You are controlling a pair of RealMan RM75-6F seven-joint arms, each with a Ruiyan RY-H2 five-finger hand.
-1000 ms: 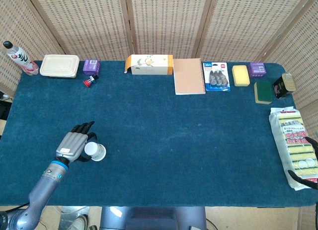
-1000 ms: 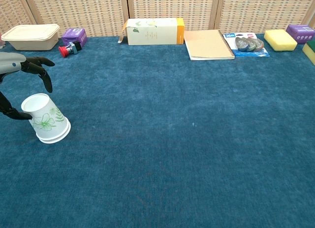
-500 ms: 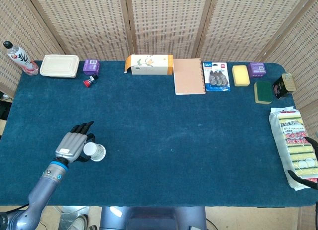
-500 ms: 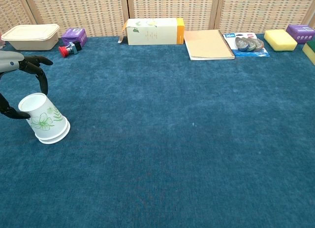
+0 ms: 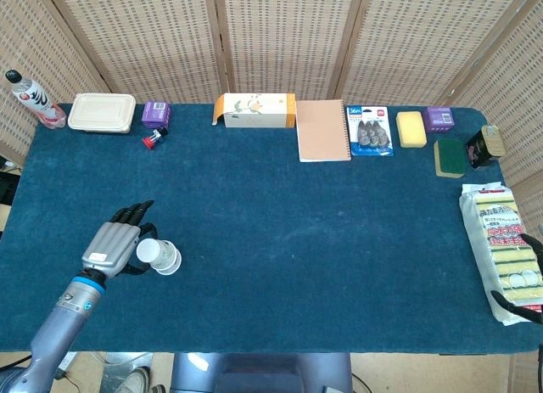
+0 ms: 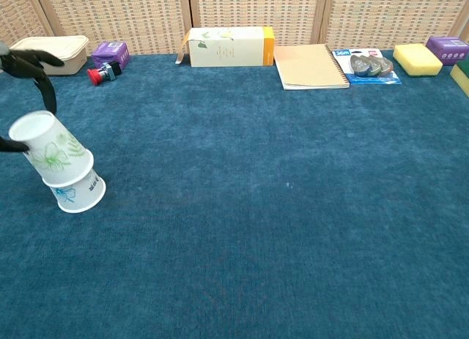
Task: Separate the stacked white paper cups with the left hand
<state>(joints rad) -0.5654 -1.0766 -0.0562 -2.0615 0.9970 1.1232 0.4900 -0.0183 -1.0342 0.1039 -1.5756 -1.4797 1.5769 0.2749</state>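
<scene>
Two white paper cups stand upside down at the table's front left. The upper cup [image 6: 48,144], printed with a green flower, is tilted and partly lifted off the lower cup [image 6: 78,194], which has a blue print and rests on the blue cloth. My left hand [image 5: 110,245] grips the upper cup [image 5: 149,252] from the left; its dark fingers [image 6: 42,74] arch over the cup. Of my right hand [image 5: 526,274] only dark fingertips show at the far right edge, spread apart above a sponge pack [image 5: 496,232], holding nothing.
Along the far edge stand a bottle [image 5: 32,98], a lidded food box [image 5: 102,112], a purple box [image 5: 155,114], a small red item [image 5: 153,139], a carton [image 5: 254,109], a notebook [image 5: 322,130], a blister pack [image 5: 370,131], sponges [image 5: 411,128] and a tin [image 5: 485,145].
My left hand has risen and drawn left with the green-flowered cup, pulling it partway off the lower cup, whose blue print now shows. The right hand has not moved.
</scene>
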